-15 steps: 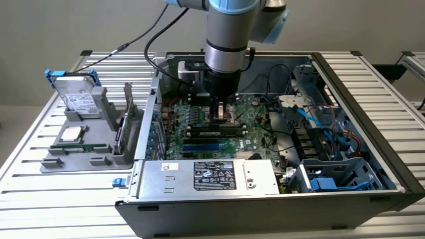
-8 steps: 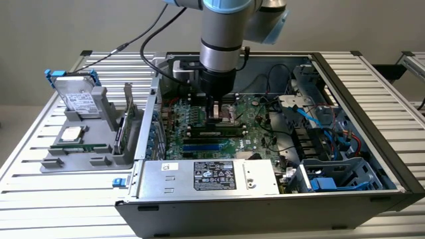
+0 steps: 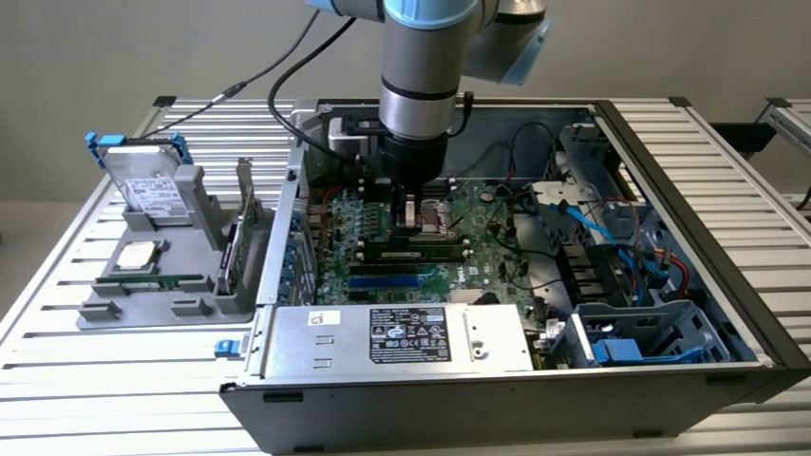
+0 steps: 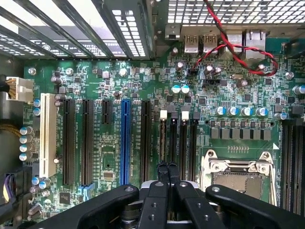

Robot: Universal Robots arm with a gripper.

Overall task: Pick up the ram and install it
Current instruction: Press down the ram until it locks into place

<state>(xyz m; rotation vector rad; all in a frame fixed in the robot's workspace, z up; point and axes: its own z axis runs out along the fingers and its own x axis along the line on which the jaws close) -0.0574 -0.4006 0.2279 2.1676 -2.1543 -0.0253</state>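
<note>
Over the open PC case (image 3: 747, 313) on my slatted worktop (image 3: 51, 380), the arm stands vertical so it bears straight down on the motherboard (image 4: 143, 62). My end effector (image 4: 167, 174) is clenched, its two fingertips pressed together with nothing between them, resting on the top edge of the ram (image 3: 424, 253), which lies in a memory slot beside the CPU socket (image 4: 240, 174); I judge this is a push to seat it, not a carry. Count in the wrist view: one bright blue slot (image 4: 125, 140), one white slot (image 4: 47, 133), one CPU socket. Outside the case, a grey parts holder (image 3: 171, 275) keeps one hard drive (image 3: 146, 185) propped upright and one CPU chip (image 3: 137, 255) flat.
</note>
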